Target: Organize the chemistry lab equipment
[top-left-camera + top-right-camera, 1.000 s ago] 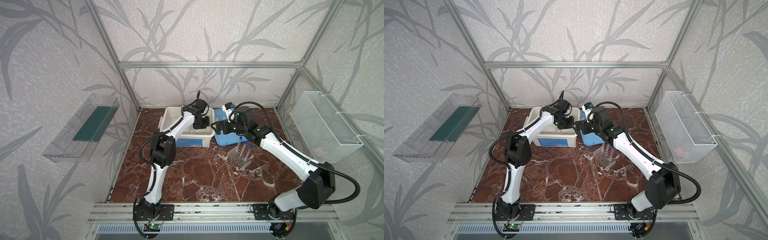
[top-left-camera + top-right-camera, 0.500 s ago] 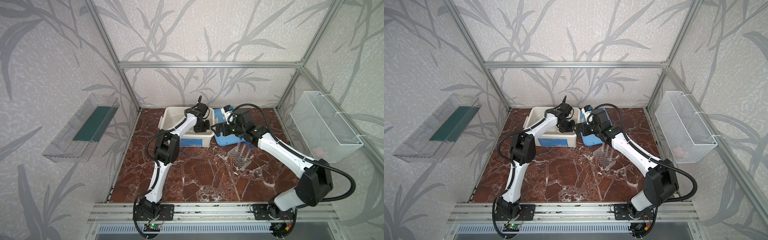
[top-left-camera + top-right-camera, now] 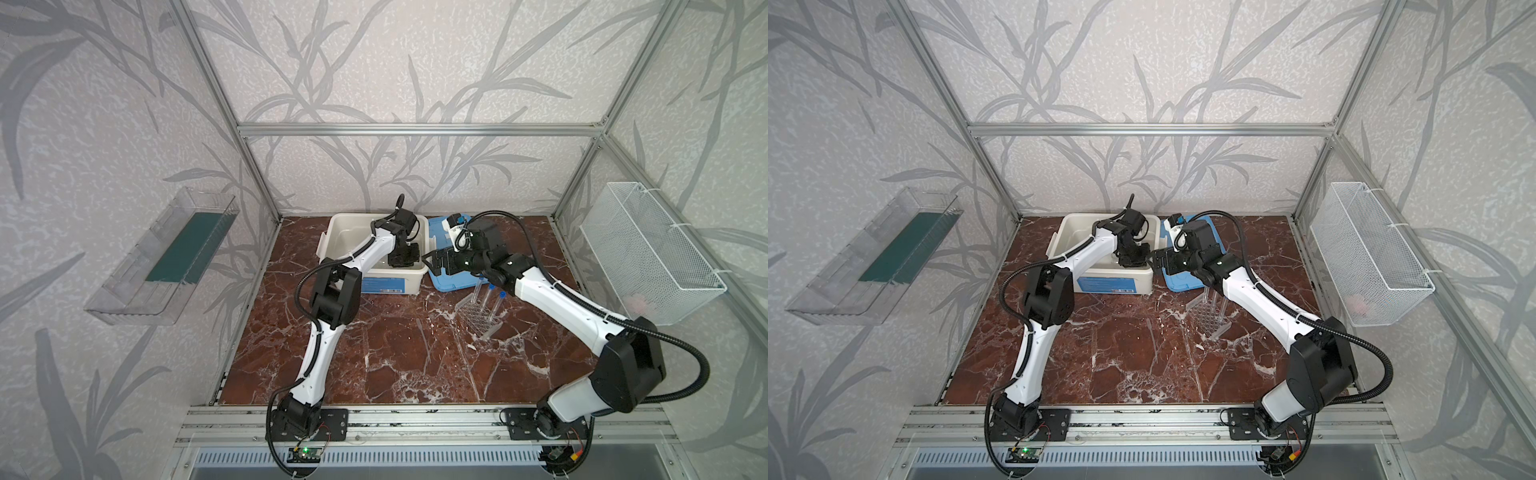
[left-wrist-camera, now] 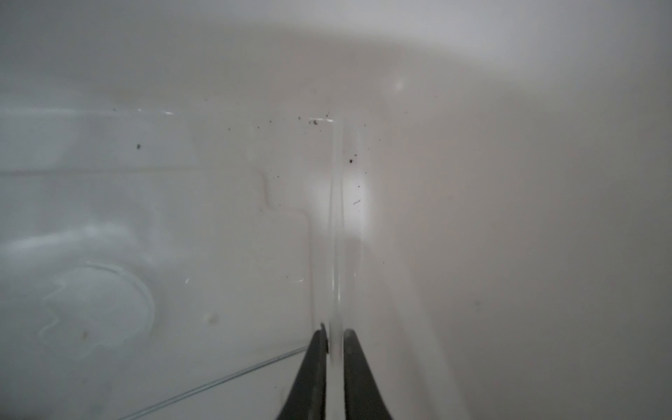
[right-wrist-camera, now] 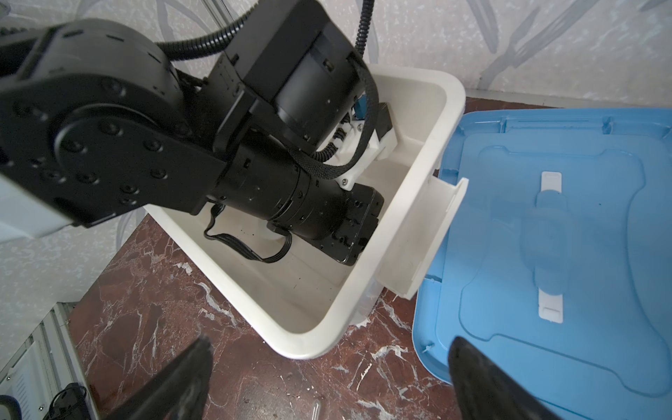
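My left gripper point(image 3: 403, 261) point(image 3: 1133, 258) reaches down inside the white tub point(image 3: 332, 243). In the left wrist view its jaws point(image 4: 335, 340) stand narrow, just opening around a thin clear rod point(image 4: 336, 218) that runs along the tub floor. My right gripper point(image 3: 432, 262) point(image 5: 338, 382) hovers open and empty over the table, between the tub's corner point(image 5: 309, 342) and the blue lid point(image 5: 545, 254). The clear perforated rack point(image 3: 478, 320) point(image 3: 1208, 320) stands mid-table with blue-capped clear tubes point(image 3: 496, 307) upright in it.
A white wire basket point(image 3: 648, 249) hangs on the right wall and a clear shelf point(image 3: 166, 257) on the left wall. The blue lid point(image 3: 453, 281) lies flat beside the tub. A faint round outline point(image 4: 98, 309) shows on the tub floor.
My left gripper has sunk lower into the tub, toward its near right corner. The right arm has hardly moved and stays open.
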Motion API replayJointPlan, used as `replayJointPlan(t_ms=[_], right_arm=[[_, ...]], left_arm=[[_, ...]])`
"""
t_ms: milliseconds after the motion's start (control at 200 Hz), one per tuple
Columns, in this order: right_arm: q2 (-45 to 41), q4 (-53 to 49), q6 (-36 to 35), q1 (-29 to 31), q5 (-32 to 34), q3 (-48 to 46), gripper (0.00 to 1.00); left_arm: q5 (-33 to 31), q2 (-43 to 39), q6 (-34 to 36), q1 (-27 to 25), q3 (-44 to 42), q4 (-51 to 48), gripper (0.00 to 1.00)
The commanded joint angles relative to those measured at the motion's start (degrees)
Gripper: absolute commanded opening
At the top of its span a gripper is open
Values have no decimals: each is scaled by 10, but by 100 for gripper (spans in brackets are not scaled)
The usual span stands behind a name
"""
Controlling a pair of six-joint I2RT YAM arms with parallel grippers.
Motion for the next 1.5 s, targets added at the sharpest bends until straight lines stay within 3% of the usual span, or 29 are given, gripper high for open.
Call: replayJointPlan(t_ms=[0,165,410,560,775,950,1139,1359,1494], right_arm=[[-12,11,-5,-4,5,-6,99],[-16,13,-5,-6,7,-11,99],[-30,5,-7,-8,9,-13,99],[-46,-1,-10,-9,15,-13,99],[-87,2,-15,-9,18,-27,99],[-140,-2,-33,-9,23,-45,99],[-184,-46,-52,-11,34,-51,99],[-237,-94,-88,-10,-45,-91,99],[-259,-119,-109,-9,-53,-124,99]], left_arm=[[-17,9,0,1,6,-14,19],[-26,2,-1,1,10,-15,22],[-45,-40,1,-1,15,-24,42],[-63,-84,2,-1,20,-36,48],[-77,-166,-2,-1,-5,-25,74],[-63,-260,-20,-6,-75,16,99],[-46,-359,-45,-18,-151,27,99],[-97,-461,-23,-82,-240,-15,99],[-89,-522,-68,-112,-341,15,99]])
